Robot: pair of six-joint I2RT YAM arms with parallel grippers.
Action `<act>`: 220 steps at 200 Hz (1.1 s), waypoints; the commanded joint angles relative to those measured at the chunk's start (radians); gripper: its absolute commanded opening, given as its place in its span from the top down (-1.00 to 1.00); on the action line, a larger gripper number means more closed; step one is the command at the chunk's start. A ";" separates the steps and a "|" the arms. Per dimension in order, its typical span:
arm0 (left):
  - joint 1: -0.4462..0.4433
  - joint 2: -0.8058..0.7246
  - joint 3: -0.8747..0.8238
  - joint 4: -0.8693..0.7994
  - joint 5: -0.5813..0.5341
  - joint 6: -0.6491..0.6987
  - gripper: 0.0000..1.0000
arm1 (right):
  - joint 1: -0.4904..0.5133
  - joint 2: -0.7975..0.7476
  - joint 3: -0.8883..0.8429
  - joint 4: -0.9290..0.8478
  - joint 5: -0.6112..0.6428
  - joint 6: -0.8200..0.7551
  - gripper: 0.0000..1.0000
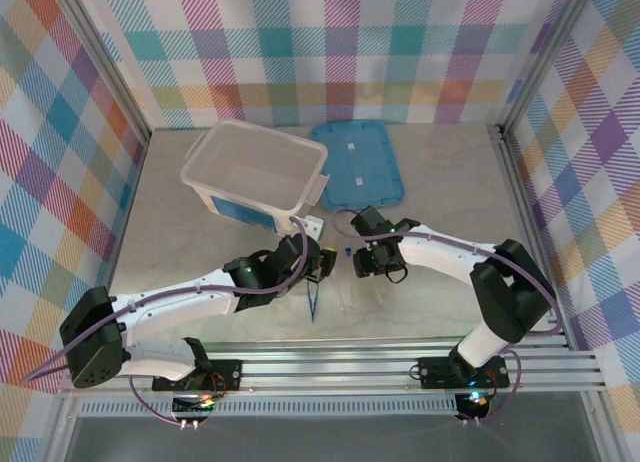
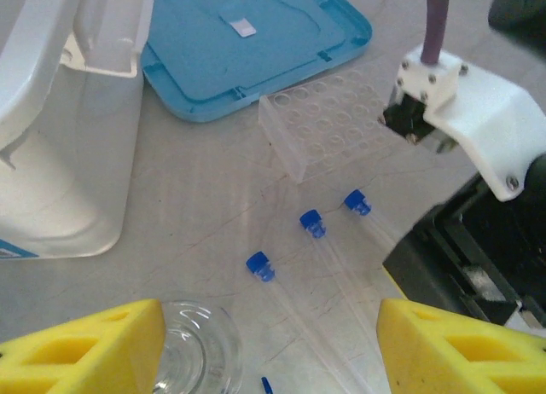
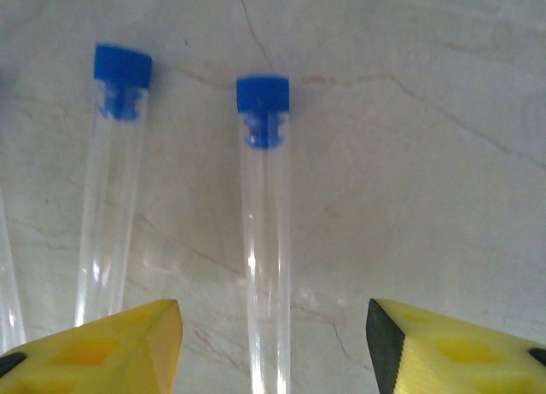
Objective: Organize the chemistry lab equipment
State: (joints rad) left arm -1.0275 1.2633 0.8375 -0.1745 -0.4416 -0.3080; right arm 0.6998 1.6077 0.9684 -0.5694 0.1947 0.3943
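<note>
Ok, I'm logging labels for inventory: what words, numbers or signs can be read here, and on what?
Nothing is legible.
White sticker on the blue lid: no legible print.
Blue label on the white tub: too small and blurred to read.
Blue-capped tubes: no markings visible.

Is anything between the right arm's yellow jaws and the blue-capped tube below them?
Nothing visible. The tube lies on the table in the gap between the open jaws; a second tube lies apart beside it.
</note>
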 commanded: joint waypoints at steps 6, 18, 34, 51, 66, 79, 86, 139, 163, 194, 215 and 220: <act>-0.008 -0.016 -0.021 -0.011 0.003 -0.035 -0.34 | 0.002 0.059 0.058 -0.026 0.042 -0.042 -0.15; -0.009 -0.016 -0.026 -0.014 0.003 -0.042 -0.33 | 0.003 0.087 0.079 -0.036 0.052 -0.048 -0.12; -0.009 -0.022 -0.033 -0.014 -0.002 -0.048 -0.34 | 0.002 0.108 0.094 -0.047 0.064 -0.048 -0.10; -0.008 -0.029 -0.039 -0.016 -0.008 -0.050 -0.34 | 0.003 0.112 0.093 -0.050 0.056 -0.045 -0.08; -0.008 -0.028 -0.040 -0.019 -0.012 -0.050 -0.34 | 0.002 0.106 0.087 -0.060 0.047 -0.041 -0.03; -0.008 -0.023 -0.041 -0.019 -0.013 -0.052 -0.34 | 0.003 0.093 0.073 -0.066 0.039 -0.036 -0.03; -0.008 -0.020 -0.040 -0.017 -0.010 -0.054 -0.34 | 0.003 0.085 0.064 -0.065 0.034 -0.033 -0.02; -0.007 0.025 -0.033 0.001 0.004 -0.063 -0.34 | 0.004 0.098 0.053 -0.063 0.022 -0.041 0.04; -0.008 0.029 -0.031 -0.006 0.002 -0.076 -0.34 | 0.005 0.124 0.069 -0.066 0.022 -0.049 0.09; -0.008 0.015 -0.043 -0.013 -0.003 -0.085 -0.35 | 0.004 0.153 0.082 -0.067 0.019 -0.058 0.21; -0.008 0.012 -0.045 -0.018 -0.006 -0.086 -0.35 | 0.004 0.166 0.093 -0.067 0.017 -0.059 0.27; -0.006 0.013 -0.045 -0.019 -0.006 -0.087 -0.35 | 0.004 0.168 0.095 -0.067 0.017 -0.058 0.27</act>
State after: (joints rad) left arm -1.0275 1.2911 0.8062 -0.1822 -0.4419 -0.3786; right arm 0.7002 1.7470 1.0382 -0.6132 0.2222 0.3496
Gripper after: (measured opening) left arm 0.676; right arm 0.371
